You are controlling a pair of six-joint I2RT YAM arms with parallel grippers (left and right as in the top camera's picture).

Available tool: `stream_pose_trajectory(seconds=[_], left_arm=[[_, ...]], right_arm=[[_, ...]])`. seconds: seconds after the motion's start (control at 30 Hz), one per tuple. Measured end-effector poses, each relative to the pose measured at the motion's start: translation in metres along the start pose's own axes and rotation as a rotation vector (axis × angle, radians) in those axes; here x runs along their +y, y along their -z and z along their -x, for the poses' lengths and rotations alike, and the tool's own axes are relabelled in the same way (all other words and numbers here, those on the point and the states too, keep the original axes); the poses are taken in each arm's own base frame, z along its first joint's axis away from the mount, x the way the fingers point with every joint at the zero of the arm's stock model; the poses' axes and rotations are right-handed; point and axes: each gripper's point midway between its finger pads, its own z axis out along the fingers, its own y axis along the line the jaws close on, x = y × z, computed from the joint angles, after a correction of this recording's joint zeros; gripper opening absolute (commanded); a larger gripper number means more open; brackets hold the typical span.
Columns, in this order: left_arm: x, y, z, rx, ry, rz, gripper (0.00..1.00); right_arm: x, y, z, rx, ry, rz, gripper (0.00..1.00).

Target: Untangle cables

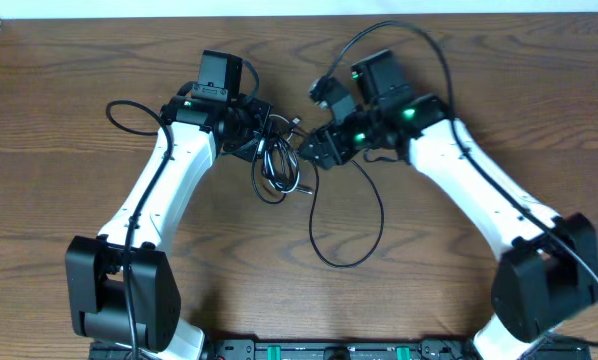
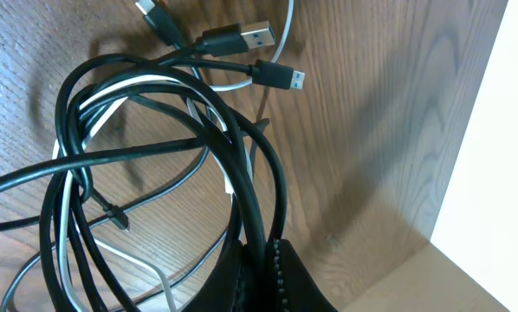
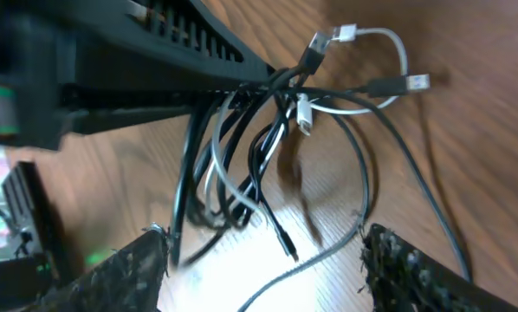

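Note:
The cables [image 1: 275,165] lie as a tangled bundle of black, white and grey cords at the table's middle back. My left gripper [image 1: 245,140] is shut on black strands of that bundle [image 2: 155,156], pinched between its jaws [image 2: 263,273]. USB plugs [image 2: 252,36] stick out at the far side. My right gripper [image 1: 311,148] hovers just right of the bundle, open, its fingertips [image 3: 133,264] straddling hanging loops [image 3: 242,173] and a thin grey cord [image 3: 328,256]. One long black cable loops toward the front [image 1: 364,235].
A white cord with a plug end [image 3: 363,35] curls beyond the bundle. The left gripper's black body [image 3: 155,52] sits close above the loops in the right wrist view. A pale wall edge [image 2: 493,156] borders the wooden table [image 1: 59,180].

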Motion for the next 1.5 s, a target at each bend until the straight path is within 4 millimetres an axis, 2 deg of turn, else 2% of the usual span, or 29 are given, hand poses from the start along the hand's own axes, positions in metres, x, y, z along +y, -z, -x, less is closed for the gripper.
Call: stream_pose_trajectory(seconds=[0.13, 0.5, 0.87, 0.97, 1.1, 1.33, 1.4, 1.5], left_arm=[[0.000, 0.000, 0.000, 0.000, -0.001, -0.001, 0.07], [0.000, 0.002, 0.006, -0.003, 0.016, -0.006, 0.07], [-0.001, 0.002, 0.006, 0.003, 0.018, -0.010, 0.08], [-0.001, 0.002, 0.005, 0.006, 0.018, -0.011, 0.08], [-0.001, 0.002, 0.005, 0.008, 0.018, -0.012, 0.07], [-0.002, 0.002, 0.005, 0.007, -0.004, -0.015, 0.08], [-0.003, 0.003, 0.005, 0.006, -0.039, -0.017, 0.07], [-0.003, 0.003, 0.005, 0.005, -0.133, -0.019, 0.07]], right_arm=[[0.001, -0.016, -0.001, 0.008, -0.021, -0.008, 0.70], [0.008, -0.021, 0.008, -0.023, -0.040, -0.012, 0.67], [0.025, -0.029, 0.014, -0.046, -0.008, 0.013, 0.52], [0.023, -0.035, 0.013, -0.041, -0.015, 0.015, 0.49], [0.016, -0.048, 0.009, -0.028, -0.032, 0.013, 0.38], [0.012, -0.051, 0.011, -0.037, -0.065, -0.003, 0.04], [0.012, -0.051, 0.011, -0.037, -0.068, -0.002, 0.01], [0.012, -0.051, 0.011, -0.036, -0.088, 0.003, 0.01]])
